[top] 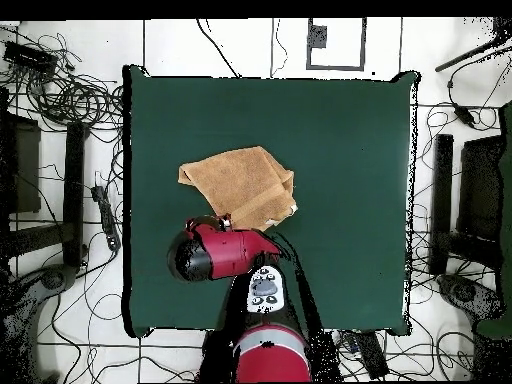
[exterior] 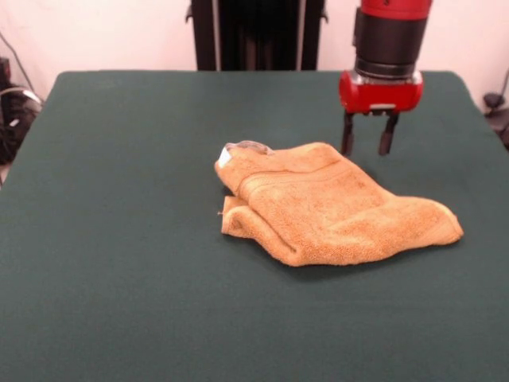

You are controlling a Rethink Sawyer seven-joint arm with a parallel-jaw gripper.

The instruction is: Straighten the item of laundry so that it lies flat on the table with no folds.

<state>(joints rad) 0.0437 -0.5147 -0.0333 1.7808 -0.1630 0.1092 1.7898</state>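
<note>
Wide dark green tabletop [exterior: 119, 239], plain, filling most of the front view; in the overhead view a green rectangle ringed by pale floor with tangled cables [top: 70, 100] along the sides.

Red and black arm [top: 255, 330] reaching over the tabletop's edge in the overhead view, its red wrist housing bent sideways just beside the towel. From the front, dropping in from above at upper right: black cylinder, then a red block, then the jaws.

Towel [exterior: 334, 207], orange-tan terry, lying a little right of centre in the front view, crumpled and folded over itself, not flat. Thick doubled layers along the near edge, a rounded corner stretching out to the right, a woven band running across the upper left part. From overhead, an uneven four-sided shape, one corner nearest the arm turned under or bunched. Resting wholly on the green cloth, well inside every edge.

Jaws [exterior: 367, 134] parted moderately, two short dark fingers [exterior: 347, 134] pointing straight down, nothing between them. Hanging just behind the towel's far edge in the front view, tips close above the cloth; contact with towel or tabletop impossible to tell.

Small white tag [exterior: 224, 158] at the towel's left far corner, next to a greyish scrap of hem.
</note>
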